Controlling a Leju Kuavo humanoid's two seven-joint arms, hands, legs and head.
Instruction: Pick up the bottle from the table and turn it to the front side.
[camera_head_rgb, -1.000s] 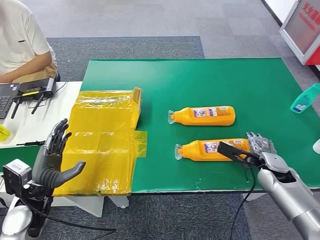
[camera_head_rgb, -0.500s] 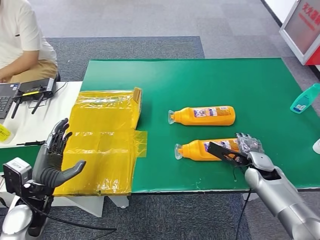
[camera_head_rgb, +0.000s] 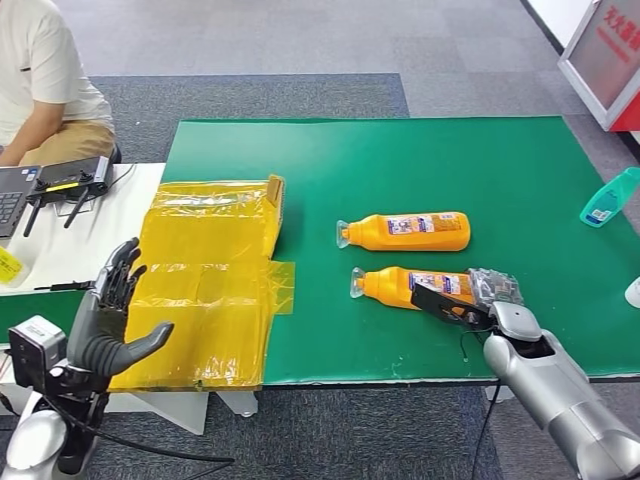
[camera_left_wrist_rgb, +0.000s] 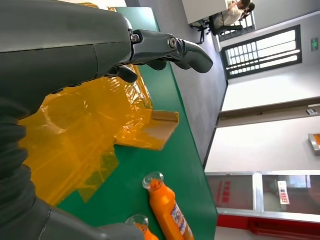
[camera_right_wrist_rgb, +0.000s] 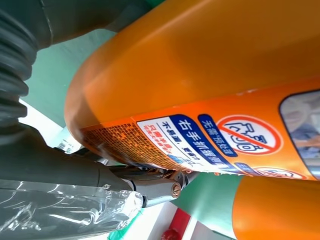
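Right hand (camera_head_rgb: 494, 290): wrapping around the base of the near orange bottle (camera_head_rgb: 411, 287).
Left hand (camera_head_rgb: 113, 320): hovering wide, holding nothing.
Progress: grasp forming; turning remaining.

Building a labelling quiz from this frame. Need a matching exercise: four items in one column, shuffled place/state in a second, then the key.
Items:
1. near orange bottle
2. far orange bottle
3. yellow plastic sheet
4. teal bottle

Descriptions:
A. at the table's right edge
B. lying alone, cap toward the yellow sheet
C. spread over the table's left end
D. base end in the right hand

Pairs: 1-D, 2-B, 3-C, 4-A
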